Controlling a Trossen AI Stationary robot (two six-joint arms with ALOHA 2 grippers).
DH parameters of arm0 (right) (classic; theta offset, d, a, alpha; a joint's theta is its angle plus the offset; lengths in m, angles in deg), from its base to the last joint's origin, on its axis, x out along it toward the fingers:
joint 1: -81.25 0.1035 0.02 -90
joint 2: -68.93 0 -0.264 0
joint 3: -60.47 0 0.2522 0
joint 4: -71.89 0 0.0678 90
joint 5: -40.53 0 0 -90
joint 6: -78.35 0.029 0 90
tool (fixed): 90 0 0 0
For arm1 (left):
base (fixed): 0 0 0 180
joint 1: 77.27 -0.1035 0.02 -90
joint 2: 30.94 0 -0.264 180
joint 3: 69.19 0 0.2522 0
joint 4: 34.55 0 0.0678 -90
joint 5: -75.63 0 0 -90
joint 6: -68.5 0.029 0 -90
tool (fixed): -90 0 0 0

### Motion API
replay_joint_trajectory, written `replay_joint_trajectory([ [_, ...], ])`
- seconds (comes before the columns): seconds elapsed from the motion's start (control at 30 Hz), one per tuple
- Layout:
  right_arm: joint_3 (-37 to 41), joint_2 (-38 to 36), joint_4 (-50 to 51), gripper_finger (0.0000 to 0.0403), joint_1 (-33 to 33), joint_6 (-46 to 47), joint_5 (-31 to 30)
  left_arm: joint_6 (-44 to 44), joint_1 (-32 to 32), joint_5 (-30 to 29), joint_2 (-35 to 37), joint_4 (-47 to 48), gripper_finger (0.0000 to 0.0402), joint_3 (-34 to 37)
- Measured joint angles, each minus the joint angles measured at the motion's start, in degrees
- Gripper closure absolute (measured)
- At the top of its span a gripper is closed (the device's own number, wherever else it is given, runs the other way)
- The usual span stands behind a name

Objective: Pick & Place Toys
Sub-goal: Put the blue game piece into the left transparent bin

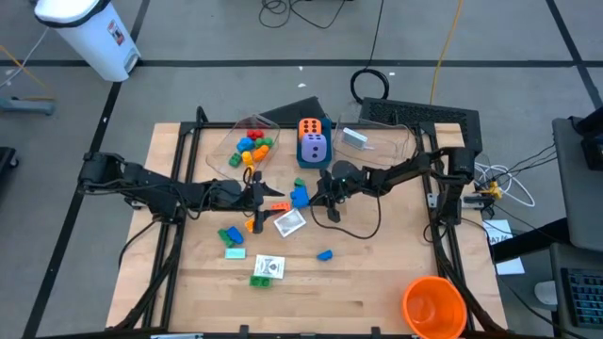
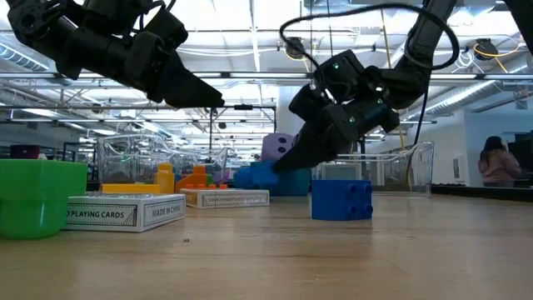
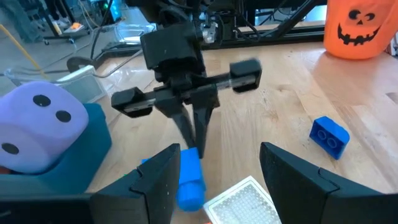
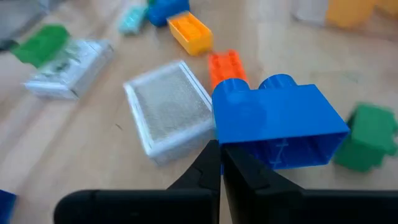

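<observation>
Pinching only the lower edge of the blue brick (image 4: 280, 124) at table centre, the right gripper (image 4: 221, 163) is clenched; the brick could twist free. At its nine o'clock, the left gripper (image 3: 214, 177) hovers unclenched, grasping nothing.

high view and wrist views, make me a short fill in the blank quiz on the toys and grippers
1. The right gripper is shut on a ____ brick.
2. The purple die sits beside an ____ die.
3. The left gripper has its fingers ____.
4. The big cup bears a ____ face.

Missing words: blue; orange; open; pumpkin
</observation>
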Motion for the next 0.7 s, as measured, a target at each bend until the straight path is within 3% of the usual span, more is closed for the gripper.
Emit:
replay_joint_trajectory([
  [0.17, 0.03, -1.00, -0.35, 0.0402, -0.05, 2.50, 1.51, 2.94, 0.00, -0.10, 0.00, -1.86, 0.0178, 0.02],
  [0.37, 0.06, -5.17, -2.29, 0.0402, -0.45, 6.01, 7.42, 8.39, 0.11, -0.50, 0.00, -4.15, 0.0178, 0.02],
  [0.7, 0.02, -12.28, -4.07, 0.0403, -1.10, 12.18, 16.11, 23.34, 5.06, -11.13, 0.00, -1.96, 0.0178, -3.67],
])
